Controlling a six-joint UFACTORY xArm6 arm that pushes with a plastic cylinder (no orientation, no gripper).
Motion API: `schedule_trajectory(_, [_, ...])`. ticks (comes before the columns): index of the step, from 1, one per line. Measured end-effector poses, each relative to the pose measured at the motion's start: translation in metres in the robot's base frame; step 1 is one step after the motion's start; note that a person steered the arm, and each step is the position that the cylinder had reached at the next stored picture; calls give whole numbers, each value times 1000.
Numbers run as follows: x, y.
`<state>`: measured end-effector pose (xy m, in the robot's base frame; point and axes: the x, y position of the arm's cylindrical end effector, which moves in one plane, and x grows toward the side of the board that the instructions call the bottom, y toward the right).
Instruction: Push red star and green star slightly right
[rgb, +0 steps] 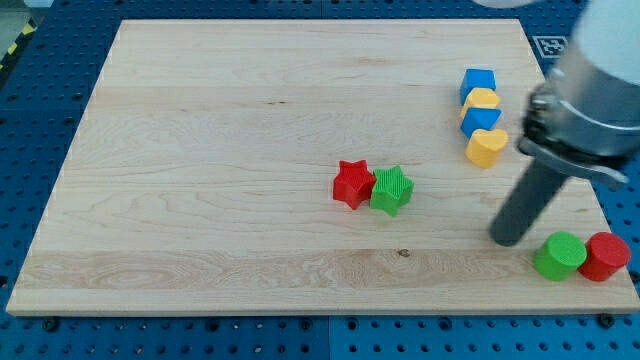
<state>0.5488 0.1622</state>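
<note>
My tip (506, 240) rests on the bench (230, 150); it is a bare rod with no claw, grasping nothing; the red star (352, 184) and green star (391, 189) touch, well to its left; a green cylinder (559, 256) sits just right.

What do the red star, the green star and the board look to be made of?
Red star and green star: likely matte 3D-printed plastic, judging by the fine ridged lines on top. Board: pale, unvarnished-looking wood with visible grain and a small knot.
</note>
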Motion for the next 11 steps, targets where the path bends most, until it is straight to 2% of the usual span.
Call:
schedule_trajectory(3, [-11,-195])
schedule_trajectory(4, [-47,-248])
schedule_trajectory(5, [-69,-246])
schedule_trajectory(7, [-69,-187])
schedule_trajectory(10, [-35,-135])
schedule_trajectory(11, [-36,-125])
